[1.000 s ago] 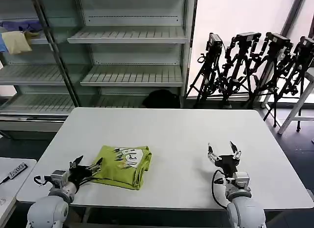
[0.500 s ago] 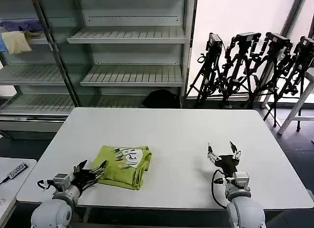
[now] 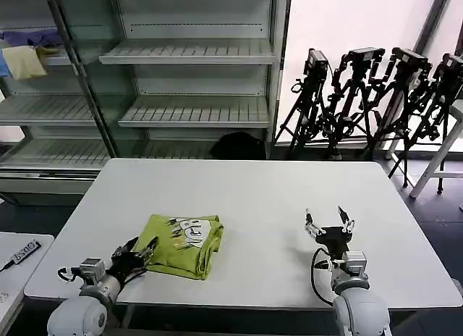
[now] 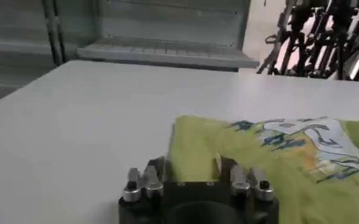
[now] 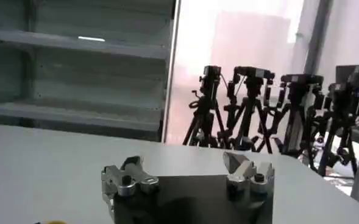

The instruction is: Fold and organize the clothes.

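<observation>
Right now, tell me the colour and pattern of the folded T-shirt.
The T-shirt is lime yellow-green with a white and dark teal printed graphic, clearest in the left wrist view.

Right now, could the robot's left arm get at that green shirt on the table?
Probably yes. The left gripper, open, sits right at the near left edge of the folded T-shirt, with nothing between them.

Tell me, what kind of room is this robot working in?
Probably a lab or test studio mocked up like a shop. Bare metal shelving lines the back wall, a cluster of camera tripods stands by the bright window, and a folded lime T-shirt lies on a plain white table.
</observation>
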Robot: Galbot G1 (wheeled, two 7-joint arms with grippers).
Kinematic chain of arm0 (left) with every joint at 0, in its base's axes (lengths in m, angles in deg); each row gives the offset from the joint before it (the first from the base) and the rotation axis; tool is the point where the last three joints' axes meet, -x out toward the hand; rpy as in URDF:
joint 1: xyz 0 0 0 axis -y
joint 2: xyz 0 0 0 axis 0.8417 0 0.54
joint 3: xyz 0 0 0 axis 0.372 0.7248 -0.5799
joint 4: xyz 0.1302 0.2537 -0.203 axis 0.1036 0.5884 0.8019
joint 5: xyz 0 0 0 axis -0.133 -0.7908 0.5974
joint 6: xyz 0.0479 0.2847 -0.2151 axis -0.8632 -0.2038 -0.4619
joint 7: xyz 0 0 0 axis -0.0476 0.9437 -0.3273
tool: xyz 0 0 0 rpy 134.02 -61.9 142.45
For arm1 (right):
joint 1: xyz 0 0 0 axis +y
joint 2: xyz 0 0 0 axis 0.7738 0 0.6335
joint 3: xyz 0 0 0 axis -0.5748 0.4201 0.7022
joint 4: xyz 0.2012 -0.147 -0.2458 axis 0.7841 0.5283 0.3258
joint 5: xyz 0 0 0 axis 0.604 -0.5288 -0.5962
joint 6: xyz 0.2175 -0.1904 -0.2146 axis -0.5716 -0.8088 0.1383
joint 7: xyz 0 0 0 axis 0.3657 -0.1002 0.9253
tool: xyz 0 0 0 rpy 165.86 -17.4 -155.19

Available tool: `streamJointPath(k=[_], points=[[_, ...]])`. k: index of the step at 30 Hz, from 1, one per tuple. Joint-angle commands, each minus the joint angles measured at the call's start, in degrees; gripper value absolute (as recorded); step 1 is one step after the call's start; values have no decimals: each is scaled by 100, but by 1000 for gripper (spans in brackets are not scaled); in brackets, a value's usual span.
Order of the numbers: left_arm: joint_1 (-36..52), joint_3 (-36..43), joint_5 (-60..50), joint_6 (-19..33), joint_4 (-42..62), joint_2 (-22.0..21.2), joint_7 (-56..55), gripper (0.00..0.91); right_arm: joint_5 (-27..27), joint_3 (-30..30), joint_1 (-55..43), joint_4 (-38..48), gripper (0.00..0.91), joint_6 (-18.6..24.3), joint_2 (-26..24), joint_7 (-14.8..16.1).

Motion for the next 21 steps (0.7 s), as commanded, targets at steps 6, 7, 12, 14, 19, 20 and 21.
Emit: streamJointPath(k=[6, 7, 12, 14, 19, 20, 21], points=[[57, -8, 727, 32, 133, -72, 184, 10, -4, -18, -2, -34, 907, -2, 1, -15], [61, -14, 776, 109, 146, -79, 181, 0, -6, -18, 0, -38, 907, -1, 1, -17], [22, -77, 629, 715, 139, -83, 87, 0, -6, -24, 12, -65, 907, -3, -8, -21], [-8, -176, 358, 892, 87, -64, 121, 0, -4, -27, 12, -63, 907, -2, -10, -21], [31, -608, -133, 1267, 35, 107, 200, 0, 11, -34, 6, -52, 907, 3, -23, -24], [68, -764, -214, 1341, 60, 203, 195, 0, 14, -35, 6, -44, 907, 7, -28, -26], [115, -888, -286, 1401, 119, 250, 195, 0, 21, -39, 5, -40, 907, 14, -31, -24]])
